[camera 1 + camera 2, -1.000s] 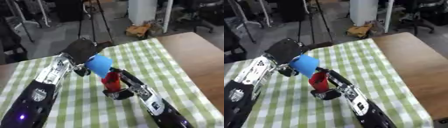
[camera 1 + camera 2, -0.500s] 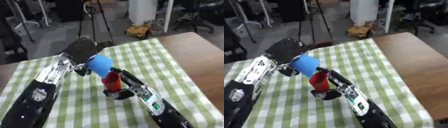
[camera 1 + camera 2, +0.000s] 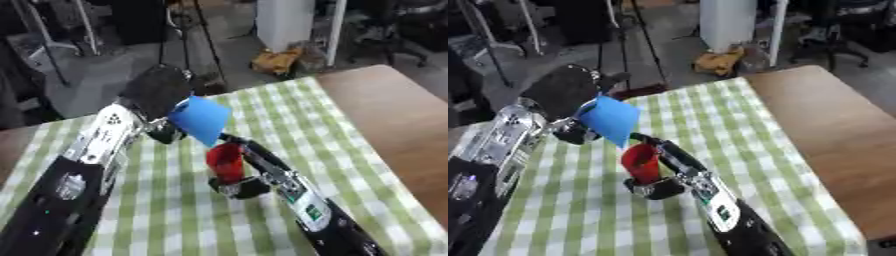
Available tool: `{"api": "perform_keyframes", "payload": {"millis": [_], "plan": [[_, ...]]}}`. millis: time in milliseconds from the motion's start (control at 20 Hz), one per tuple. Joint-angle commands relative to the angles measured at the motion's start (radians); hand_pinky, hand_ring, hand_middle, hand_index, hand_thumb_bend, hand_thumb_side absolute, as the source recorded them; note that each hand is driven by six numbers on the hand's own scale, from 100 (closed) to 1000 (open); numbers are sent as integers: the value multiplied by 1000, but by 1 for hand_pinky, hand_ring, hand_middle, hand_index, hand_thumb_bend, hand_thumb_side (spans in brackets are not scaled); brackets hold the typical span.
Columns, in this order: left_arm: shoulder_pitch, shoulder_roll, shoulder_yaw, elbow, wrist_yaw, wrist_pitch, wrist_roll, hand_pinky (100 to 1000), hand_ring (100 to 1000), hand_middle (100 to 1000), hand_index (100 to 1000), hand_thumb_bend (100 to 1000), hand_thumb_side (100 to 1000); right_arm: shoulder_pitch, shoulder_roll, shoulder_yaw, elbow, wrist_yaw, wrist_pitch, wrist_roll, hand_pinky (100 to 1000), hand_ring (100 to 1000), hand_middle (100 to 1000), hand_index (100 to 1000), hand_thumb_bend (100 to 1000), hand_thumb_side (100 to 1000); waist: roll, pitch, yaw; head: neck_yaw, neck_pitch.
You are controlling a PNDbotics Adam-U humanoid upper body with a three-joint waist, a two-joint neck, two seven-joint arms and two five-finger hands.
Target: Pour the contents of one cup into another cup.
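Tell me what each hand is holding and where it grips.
The left hand holds the blue cup by its base end, tipped over the red cup. The right hand grips the red cup around its lower side.

Both arms are black with silver joints, the right forearm [image 3: 308, 212] bearing a green-white label.

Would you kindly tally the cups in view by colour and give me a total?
Blue cup: 1, tipped, in the left hand
Red cup: 1, upright, in the right hand
Total: 2 cups
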Motion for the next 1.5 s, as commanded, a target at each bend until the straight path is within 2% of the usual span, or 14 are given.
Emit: {"api": "perform_keyframes", "payload": {"millis": [50, 250, 350, 550, 650, 750, 900, 1050, 1100, 1300, 1500], "plan": [[-10, 48, 27, -63, 67, 26, -2, 564, 411, 369, 732, 555, 100, -12, -17, -13, -18, -12, 7, -7, 728, 269, 457, 981, 100, 130, -7, -17, 3, -6, -4], [15, 104, 57, -129, 203, 71, -14, 555, 392, 366, 730, 448, 100, -8, -27, -25, -22, -18, 16, -17, 728, 269, 457, 981, 100, 129, -8, -20, 9, -18, -5], [33, 132, 78, -157, 294, 100, -22, 545, 372, 362, 728, 333, 100, -7, -33, -32, -25, -21, 21, -25, 728, 271, 458, 981, 100, 128, -10, -22, 12, -23, -4], [72, 182, 128, -208, 484, 165, -17, 537, 344, 358, 726, 206, 100, -7, -45, -47, -31, -26, 29, -41, 728, 274, 459, 981, 100, 128, -14, -26, 18, -31, -2], [100, 199, 154, -232, 575, 195, -3, 532, 331, 355, 725, 100, 100, -7, -50, -55, -36, -29, 34, -50, 728, 276, 461, 981, 100, 128, -19, -27, 20, -38, 1], [129, 217, 178, -250, 674, 224, 10, 529, 323, 354, 724, 100, 137, -7, -58, -64, -40, -34, 39, -60, 728, 277, 462, 981, 100, 129, -22, -28, 21, -41, 2], [172, 236, 209, -264, 805, 258, 25, 525, 315, 355, 724, 100, 257, -8, -70, -79, -46, -44, 52, -77, 728, 281, 464, 981, 100, 128, -27, -30, 23, -45, 4], [208, 240, 233, -265, 903, 274, 43, 523, 311, 356, 724, 100, 330, -12, -82, -93, -56, -55, 61, -95, 728, 285, 467, 981, 100, 132, -33, -31, 24, -44, 5], [220, 238, 240, -265, 928, 276, 51, 520, 308, 354, 723, 100, 381, -13, -87, -98, -59, -57, 64, -101, 728, 288, 469, 981, 100, 132, -35, -31, 23, -45, 6], [267, 224, 262, -248, 1041, 260, 94, 516, 305, 353, 723, 100, 493, -19, -103, -116, -70, -72, 76, -124, 728, 292, 472, 981, 100, 135, -44, -32, 18, -46, 12], [302, 207, 275, -200, 1144, 187, 147, 519, 312, 358, 725, 100, 549, -24, -114, -131, -75, -87, 87, -141, 727, 294, 473, 981, 100, 139, -52, -32, 10, -46, 16]]}}
